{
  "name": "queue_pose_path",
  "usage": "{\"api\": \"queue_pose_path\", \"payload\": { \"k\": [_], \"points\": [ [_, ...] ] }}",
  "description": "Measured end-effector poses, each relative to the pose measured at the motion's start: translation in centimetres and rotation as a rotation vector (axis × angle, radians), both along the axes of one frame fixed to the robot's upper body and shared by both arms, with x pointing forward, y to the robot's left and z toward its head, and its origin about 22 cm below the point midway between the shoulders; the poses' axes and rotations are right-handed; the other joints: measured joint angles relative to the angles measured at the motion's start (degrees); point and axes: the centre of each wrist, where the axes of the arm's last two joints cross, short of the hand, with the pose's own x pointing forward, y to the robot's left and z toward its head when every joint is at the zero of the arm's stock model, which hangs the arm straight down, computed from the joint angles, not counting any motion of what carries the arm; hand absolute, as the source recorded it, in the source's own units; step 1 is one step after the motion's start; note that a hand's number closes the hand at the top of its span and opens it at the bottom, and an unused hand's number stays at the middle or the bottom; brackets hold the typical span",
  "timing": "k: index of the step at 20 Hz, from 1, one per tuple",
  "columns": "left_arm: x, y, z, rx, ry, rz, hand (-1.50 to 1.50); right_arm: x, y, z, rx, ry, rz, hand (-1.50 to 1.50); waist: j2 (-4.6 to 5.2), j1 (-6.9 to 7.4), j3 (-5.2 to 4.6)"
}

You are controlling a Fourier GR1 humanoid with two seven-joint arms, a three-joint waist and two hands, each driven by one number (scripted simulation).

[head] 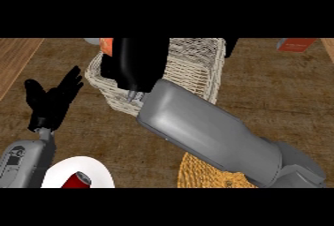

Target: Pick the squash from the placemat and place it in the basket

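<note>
My right forearm crosses from the lower right up to the woven basket (189, 66) at the top middle. The right hand (137, 62) hangs over the basket's left half with its back towards me and its fingers curled under. An orange piece of the squash (107, 45) shows at the hand's upper left edge; the hand hides the remainder. The round orange placemat (199, 174) lies at the bottom, partly under my forearm, with nothing on its visible part. My left hand (52, 99) rests open at the left, fingers up.
A white plate (62, 172) holding a red can (78, 180) sits at the lower left, beside my left forearm. A red box (297, 44) stands at the top right. A lighter wooden strip (16, 62) runs along the left edge.
</note>
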Motion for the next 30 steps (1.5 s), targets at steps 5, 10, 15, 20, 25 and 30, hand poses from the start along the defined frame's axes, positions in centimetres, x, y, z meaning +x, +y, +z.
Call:
{"api": "queue_pose_path", "payload": {
  "k": [5, 10, 15, 20, 25, 30],
  "points": [
    [-0.2, -0.1, -0.4, -0.004, -0.004, 0.012, 0.00, 2.2, -1.2, -1.1, 0.039, 0.003, -0.087, -1.50, 0.01, -0.92, 0.06],
    [-0.1, -0.1, -0.2, -0.010, -0.007, 0.006, 0.00, 3.2, -1.7, -2.5, 0.052, 0.018, -0.121, -1.50, 0.04, -0.56, 0.09],
    [-0.3, -0.1, -0.6, -0.004, -0.007, 0.012, 0.00, 3.5, -1.7, -3.1, 0.098, -0.020, -0.085, -1.50, 0.07, -0.87, 0.12],
    [-0.5, 0.9, -0.6, -0.005, 0.000, 0.035, 0.00, 4.2, -2.5, -2.4, 0.218, -0.083, -0.100, -1.50, -0.35, -2.15, 0.17],
    [-1.1, 1.9, -1.0, -0.011, 0.010, 0.071, 0.00, 4.7, -4.3, -1.7, 0.415, -0.139, -0.130, -1.50, -1.01, -4.28, 0.27],
    [-2.0, 3.1, -1.3, -0.010, 0.021, 0.112, 0.00, 3.3, -6.4, -2.8, 0.569, -0.131, -0.144, -1.50, -1.71, -6.73, 0.32]
  ]
}}
